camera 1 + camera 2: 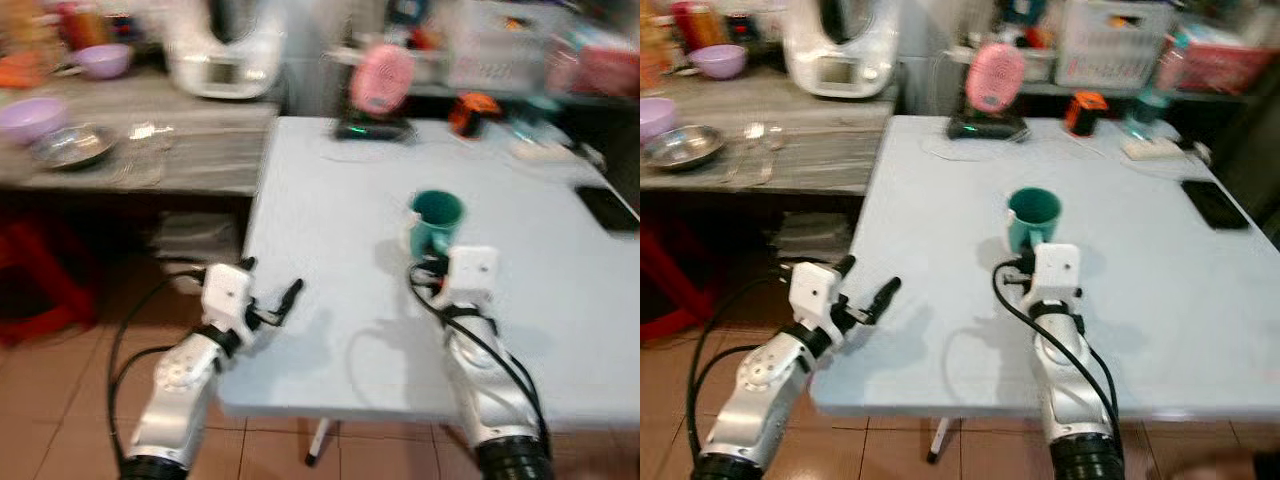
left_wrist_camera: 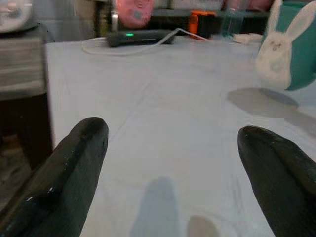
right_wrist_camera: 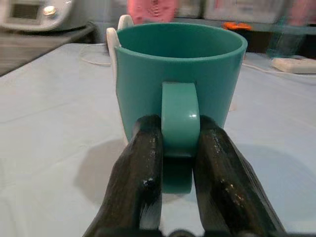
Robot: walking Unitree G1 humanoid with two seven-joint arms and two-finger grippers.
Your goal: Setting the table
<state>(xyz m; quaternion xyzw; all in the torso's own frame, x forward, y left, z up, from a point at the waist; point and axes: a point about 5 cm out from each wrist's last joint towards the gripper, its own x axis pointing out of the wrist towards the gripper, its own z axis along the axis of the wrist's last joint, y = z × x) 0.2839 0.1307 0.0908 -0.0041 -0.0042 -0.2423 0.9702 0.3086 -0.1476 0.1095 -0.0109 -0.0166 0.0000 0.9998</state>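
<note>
A teal mug (image 1: 1033,217) with a white rabbit figure on its side (image 2: 276,47) is held upright in the air above the pale blue table (image 1: 1140,290). My right gripper (image 3: 178,148) is shut on the mug's handle (image 3: 180,121), one black finger on each side of it. The right arm (image 1: 1060,340) reaches over the table's near edge. My left gripper (image 1: 865,290) is open at the table's near left corner, low over the surface, with nothing between its fingers (image 2: 74,163).
A pink fan (image 1: 992,80) on a black base, an orange object (image 1: 1085,110) and a white cable lie at the table's far end. A black phone (image 1: 1215,205) lies at the right. A grey counter (image 1: 760,140) at left holds a metal bowl (image 1: 680,147), purple bowls and a white appliance.
</note>
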